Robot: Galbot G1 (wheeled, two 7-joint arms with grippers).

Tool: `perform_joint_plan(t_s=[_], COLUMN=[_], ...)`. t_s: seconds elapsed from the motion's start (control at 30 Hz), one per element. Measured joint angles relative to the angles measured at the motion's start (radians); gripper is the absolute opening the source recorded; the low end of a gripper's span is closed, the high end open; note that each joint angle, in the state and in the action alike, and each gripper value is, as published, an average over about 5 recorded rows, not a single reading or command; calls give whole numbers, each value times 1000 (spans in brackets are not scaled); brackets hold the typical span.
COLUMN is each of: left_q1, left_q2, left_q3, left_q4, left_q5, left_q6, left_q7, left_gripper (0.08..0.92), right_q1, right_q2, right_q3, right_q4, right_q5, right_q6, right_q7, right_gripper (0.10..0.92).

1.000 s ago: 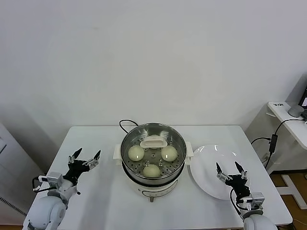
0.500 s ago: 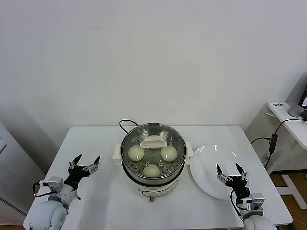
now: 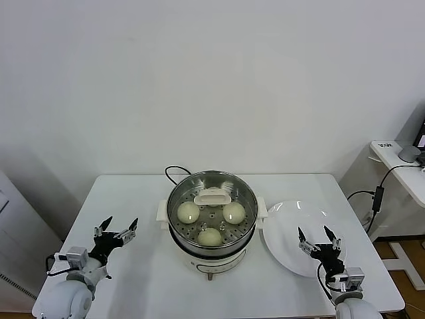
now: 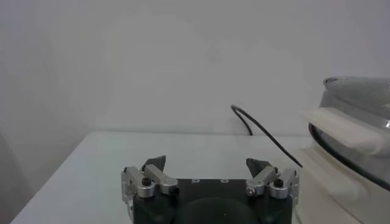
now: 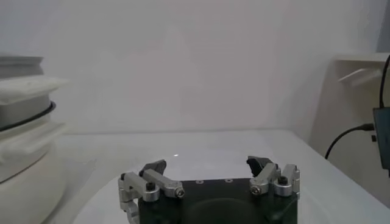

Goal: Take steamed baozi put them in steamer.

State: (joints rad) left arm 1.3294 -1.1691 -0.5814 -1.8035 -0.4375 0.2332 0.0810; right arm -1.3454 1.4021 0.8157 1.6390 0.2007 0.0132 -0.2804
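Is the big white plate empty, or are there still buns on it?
Empty. The plate is bare, and three baozi sit in the steamer.

White rounded arms; black left claw with silver screwed knuckles.

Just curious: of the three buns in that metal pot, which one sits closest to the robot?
The front baozi, alone near the steamer's front rim; the other two sit side by side farther back.
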Motion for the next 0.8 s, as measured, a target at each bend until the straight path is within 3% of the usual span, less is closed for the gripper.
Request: perform_joint_plan(t_s=[0.8], left_q1=[-11], left_q2=[-12], left_q3=[3], left_q4=[0], left_q5=[0], left_q6=[19], left_q7=[1], left_gripper=[823], right_q1=[14], right_q2=[2], right_q3=[-13], right_q4=[-9], right_q5=[-7], right_q6=[-4], right_q7=[0], right_gripper=[823])
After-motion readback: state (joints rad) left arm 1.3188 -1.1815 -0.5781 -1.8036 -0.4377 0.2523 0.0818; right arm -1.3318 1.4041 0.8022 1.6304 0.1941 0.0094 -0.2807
